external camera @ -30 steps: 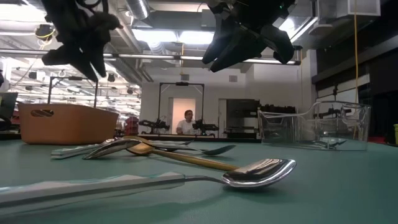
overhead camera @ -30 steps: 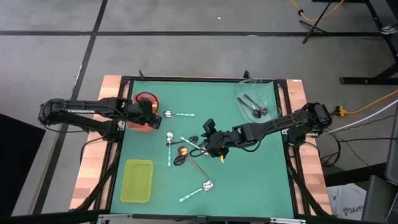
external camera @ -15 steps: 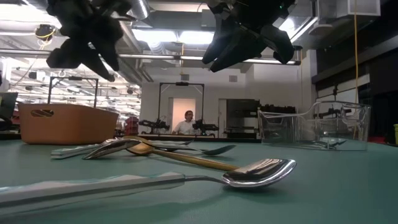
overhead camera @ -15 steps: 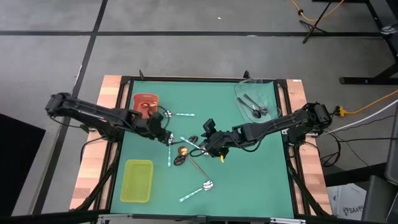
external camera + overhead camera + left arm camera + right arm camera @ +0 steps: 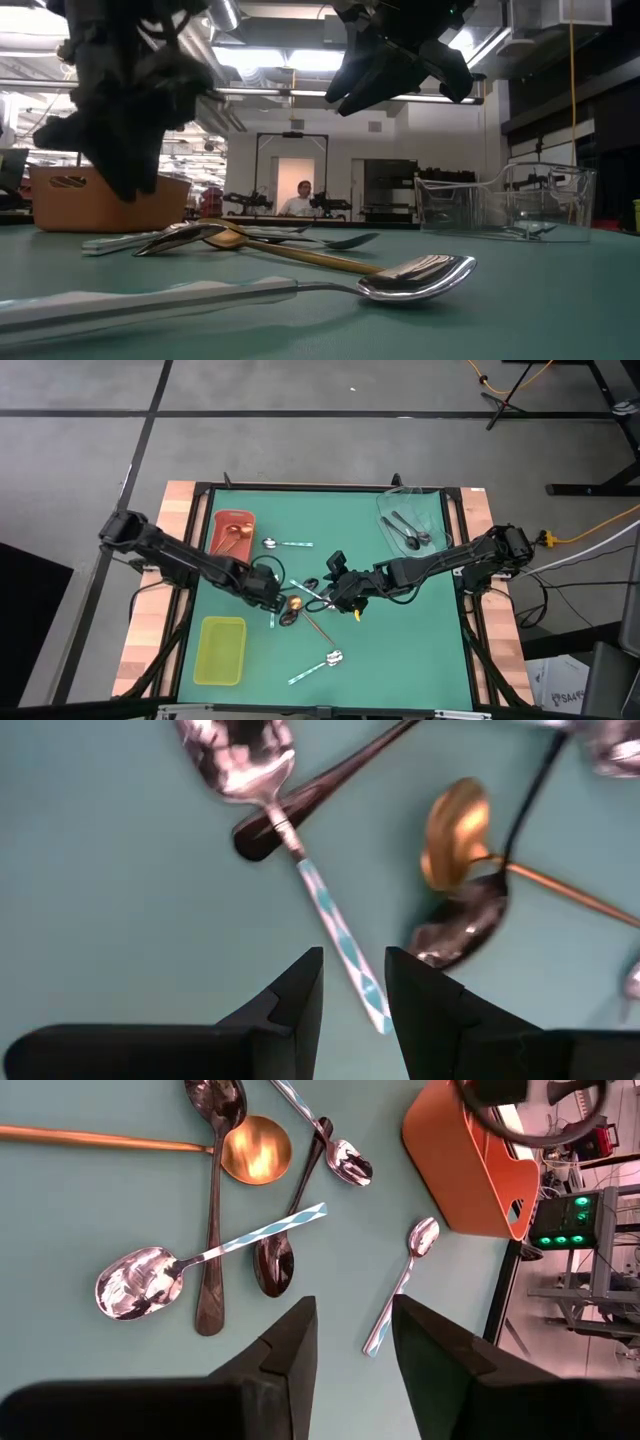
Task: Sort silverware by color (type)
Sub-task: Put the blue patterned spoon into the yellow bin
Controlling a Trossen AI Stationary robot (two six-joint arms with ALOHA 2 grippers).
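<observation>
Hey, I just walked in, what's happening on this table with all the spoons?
Two robot arms are sorting spoons by type. The left gripper is open and empty, right above a mint-handled spoon in the central pile. The right gripper hovers open on the pile's other side, holding nothing. Two copper spoons already lie in the red tray, two dark ones are in the clear tray, and the yellow-green tray has none yet.
</observation>
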